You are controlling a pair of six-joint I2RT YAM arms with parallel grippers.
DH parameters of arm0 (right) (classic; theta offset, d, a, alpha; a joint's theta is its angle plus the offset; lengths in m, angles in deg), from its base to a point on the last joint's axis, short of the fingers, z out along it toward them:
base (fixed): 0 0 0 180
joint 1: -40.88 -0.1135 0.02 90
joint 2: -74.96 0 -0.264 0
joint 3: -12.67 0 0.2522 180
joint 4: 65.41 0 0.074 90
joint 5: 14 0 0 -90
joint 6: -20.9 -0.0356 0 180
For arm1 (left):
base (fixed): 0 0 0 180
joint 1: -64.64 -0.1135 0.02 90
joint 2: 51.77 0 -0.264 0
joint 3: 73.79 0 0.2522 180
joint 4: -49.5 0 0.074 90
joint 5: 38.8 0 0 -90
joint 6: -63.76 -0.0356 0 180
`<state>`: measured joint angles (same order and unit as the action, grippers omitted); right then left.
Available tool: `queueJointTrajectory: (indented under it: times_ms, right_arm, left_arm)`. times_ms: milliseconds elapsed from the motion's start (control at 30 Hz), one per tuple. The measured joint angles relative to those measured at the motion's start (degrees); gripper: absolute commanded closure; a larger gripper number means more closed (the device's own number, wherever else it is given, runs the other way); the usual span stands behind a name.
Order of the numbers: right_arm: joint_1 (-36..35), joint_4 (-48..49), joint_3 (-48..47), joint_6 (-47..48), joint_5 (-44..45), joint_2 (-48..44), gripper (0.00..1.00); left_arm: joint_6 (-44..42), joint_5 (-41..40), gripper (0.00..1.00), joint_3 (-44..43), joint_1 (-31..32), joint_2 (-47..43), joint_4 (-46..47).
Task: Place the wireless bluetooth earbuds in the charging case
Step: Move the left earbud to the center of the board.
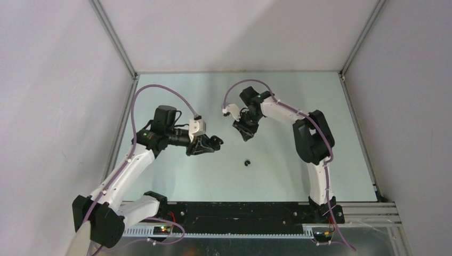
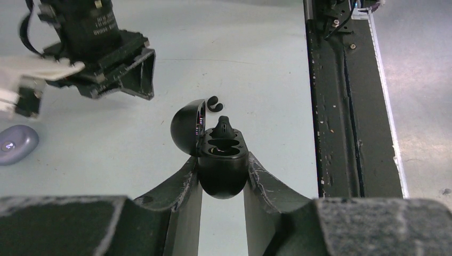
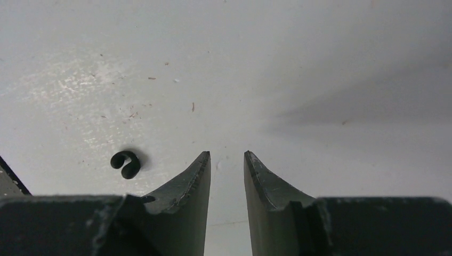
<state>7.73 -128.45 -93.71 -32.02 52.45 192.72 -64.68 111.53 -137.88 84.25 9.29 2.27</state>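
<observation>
Pale table (image 2: pixel 266 64), left gripper (image 2: pixel 223 160) clamped on charging case (image 2: pixel 223 181) — opened leftward, right gripper (image 3: pixel 227 160) apart

Black earbud (image 1: pixel 247 162) on table (image 1: pixel 277 181) w/ room around

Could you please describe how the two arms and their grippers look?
The left arm and the right arm have white shells with black joints and bases. A lilac cable runs along each. The gripper fingers are dark, tapered and scuffed.
</observation>
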Motion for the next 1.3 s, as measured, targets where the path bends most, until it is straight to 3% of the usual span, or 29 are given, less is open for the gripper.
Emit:
queueJointTrajectory:
  times_ms: [267, 667, 1300]
  right_arm:
    - [-3.3, -6.2, 1.9, 3.0, 2.2, 3.5, 0.66]
    - [-7.8, -8.8, 9.4, 3.6, 4.2, -1.0, 0.67]
    - [-14.6, -9.6, 10.0, 3.1, -3.3, -1.1, 0.66]
  left_arm:
    - [1.1, 0.1, 1.00, 1.3, 0.0, -1.6, 1.9]
    - [2.0, 0.6, 1.00, 1.3, 0.0, -1.6, 2.8]
    - [2.6, 1.3, 1.00, 1.3, 0.0, -3.0, 3.4]
